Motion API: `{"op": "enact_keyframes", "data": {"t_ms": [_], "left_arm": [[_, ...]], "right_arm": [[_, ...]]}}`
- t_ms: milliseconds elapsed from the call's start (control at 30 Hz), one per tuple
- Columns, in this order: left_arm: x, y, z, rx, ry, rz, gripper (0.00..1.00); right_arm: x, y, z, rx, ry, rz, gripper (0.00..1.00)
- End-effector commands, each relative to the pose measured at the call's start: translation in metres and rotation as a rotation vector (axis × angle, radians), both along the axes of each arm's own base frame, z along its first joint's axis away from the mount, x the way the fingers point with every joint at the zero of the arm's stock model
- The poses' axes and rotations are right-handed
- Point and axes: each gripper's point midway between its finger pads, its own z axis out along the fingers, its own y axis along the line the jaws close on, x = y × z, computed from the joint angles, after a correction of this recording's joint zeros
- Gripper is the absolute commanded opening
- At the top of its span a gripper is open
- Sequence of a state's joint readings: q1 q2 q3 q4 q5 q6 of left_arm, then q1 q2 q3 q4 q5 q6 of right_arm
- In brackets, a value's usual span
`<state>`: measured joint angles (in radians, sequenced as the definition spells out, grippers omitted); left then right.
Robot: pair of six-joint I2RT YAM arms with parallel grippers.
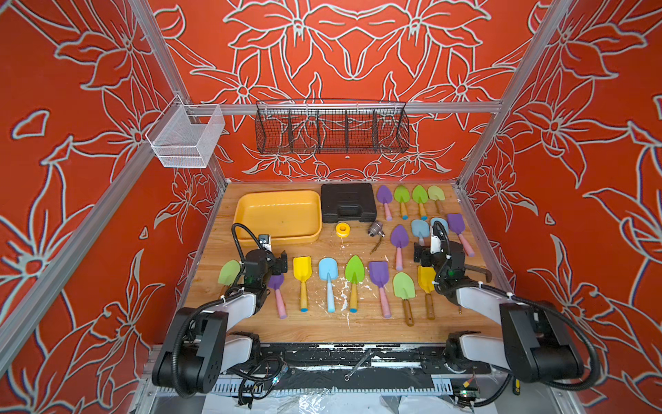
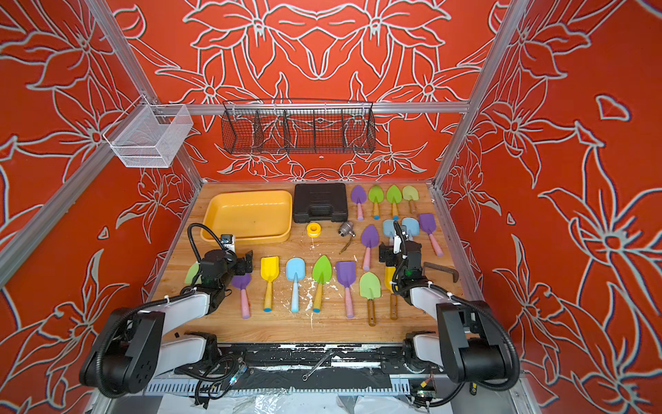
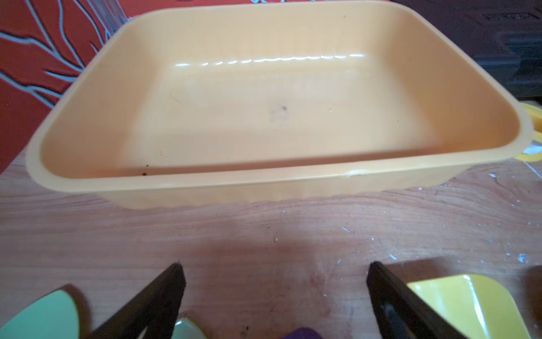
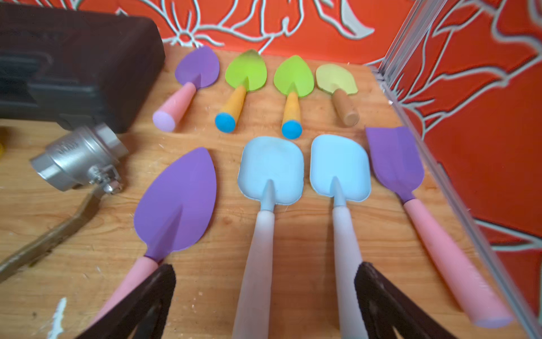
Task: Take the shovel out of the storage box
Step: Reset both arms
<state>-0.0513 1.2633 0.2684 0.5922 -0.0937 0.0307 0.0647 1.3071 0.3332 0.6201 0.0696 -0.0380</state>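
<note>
Left gripper (image 3: 274, 265) hangs agape just before storage box (image 3: 234, 179).

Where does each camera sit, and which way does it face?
Top views: high behind the robot, looking down on the table; both arms show.
Left wrist: on the left arm, facing the empty storage box; left gripper, jaws open.
Right wrist: on the right arm, facing two blue shovels; right gripper, jaws open.
Shared: both wrist views catch the black tool case.

Light fell bright and even from above; glare streaked the tub (image 3: 264, 123); my wrist views blurred toward their edges.
</note>
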Motion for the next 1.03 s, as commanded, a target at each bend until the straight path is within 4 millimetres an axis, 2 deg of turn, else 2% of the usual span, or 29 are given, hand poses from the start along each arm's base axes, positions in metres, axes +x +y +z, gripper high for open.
{"op": "enact_keyframes", "data": {"t_ms": [0, 200, 533, 1000], "left_arm": [[0.013, -0.004, 0.011, -0.002, -0.03, -0.037, 0.97], [0.02, 0.0, 0.009, -0.021, -0.002, -0.022, 0.97], [0.025, 0.008, 0.007, -0.067, 0.034, -0.002, 0.97], [0.026, 0.01, 0.007, -0.07, 0.036, 0.003, 0.97]], "right_arm": [[0.006, -0.002, 0.009, 0.001, -0.101, -0.005, 0.97], [0.015, -0.008, -0.001, 0.019, -0.036, -0.033, 0.97], [0.015, -0.009, 0.0, 0.023, -0.039, -0.034, 0.98], [0.016, -0.01, -0.001, 0.024, -0.032, -0.036, 0.98]]}}
